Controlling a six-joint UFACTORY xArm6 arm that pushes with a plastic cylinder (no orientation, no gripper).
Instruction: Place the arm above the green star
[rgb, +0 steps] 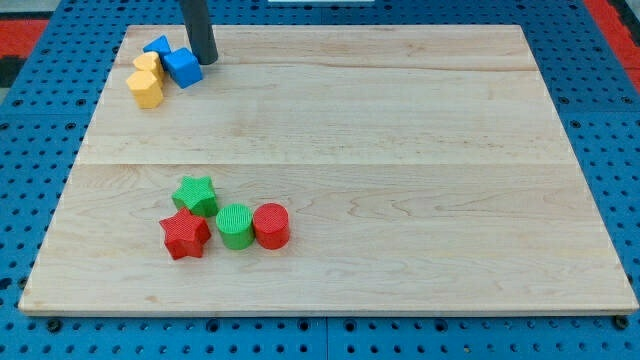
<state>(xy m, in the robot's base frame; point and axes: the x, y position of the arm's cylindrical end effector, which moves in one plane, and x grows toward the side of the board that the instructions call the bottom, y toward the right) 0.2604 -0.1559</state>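
Observation:
The green star (195, 194) lies on the wooden board (400, 150) at the lower left, touching the red star (185, 235) below it. A green cylinder (236, 225) and a red cylinder (271, 225) stand side by side to the right of the red star. My tip (206, 60) is at the view's top left, just right of a blue cube (183, 67), far above the green star.
At the top left corner sit a second blue block (157, 46) and two yellow blocks (146, 88), (148, 63), clustered with the blue cube. A blue pegboard (610, 120) surrounds the board.

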